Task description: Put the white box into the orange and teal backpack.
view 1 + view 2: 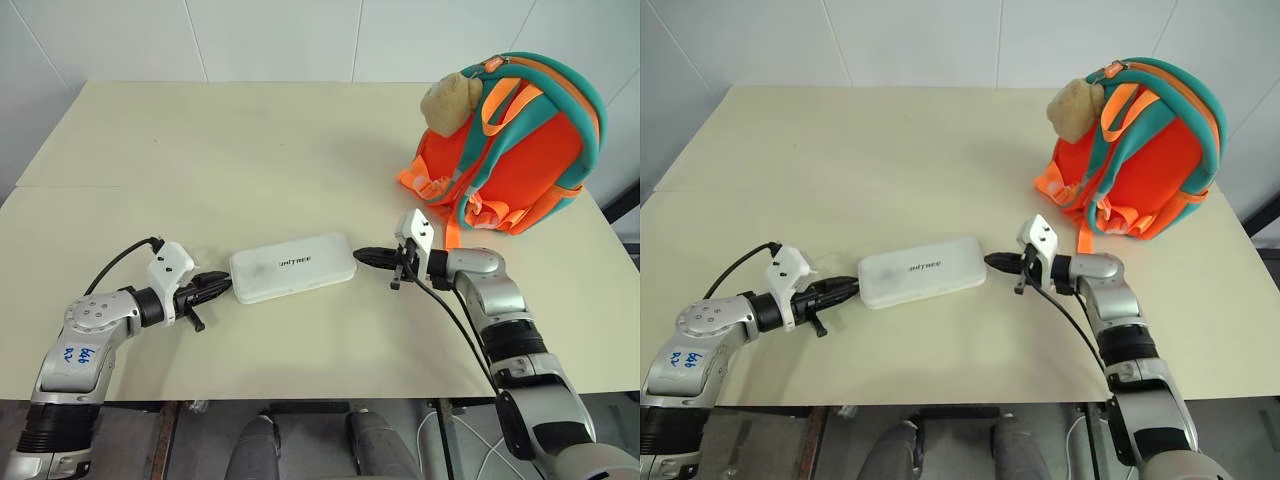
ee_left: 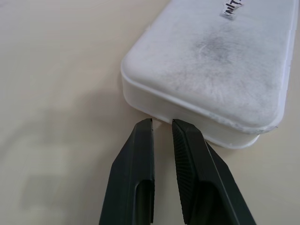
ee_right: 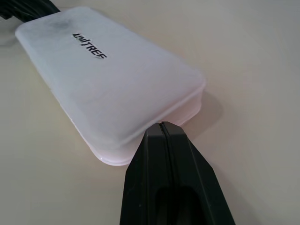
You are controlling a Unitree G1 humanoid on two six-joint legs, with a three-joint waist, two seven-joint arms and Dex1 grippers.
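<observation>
on table (image 1: 150,180) | white box (image 1: 292,266) flat | left gripper (image 1: 222,284), right gripper (image 1: 362,256) closed, tips at box ends

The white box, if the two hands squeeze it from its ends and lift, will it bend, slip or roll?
The white box looks like a rigid moulded case, so it probably won't bend. Its smooth rounded ends may let the narrow tips of the left hand and right hand slip. Lying flat on the table, it shouldn't roll.

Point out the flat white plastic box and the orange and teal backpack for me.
Flat white plastic box (image 1: 292,267), left eye view, middle of its lid.
Orange and teal backpack (image 1: 535,165), left eye view, orange body between the straps.
</observation>
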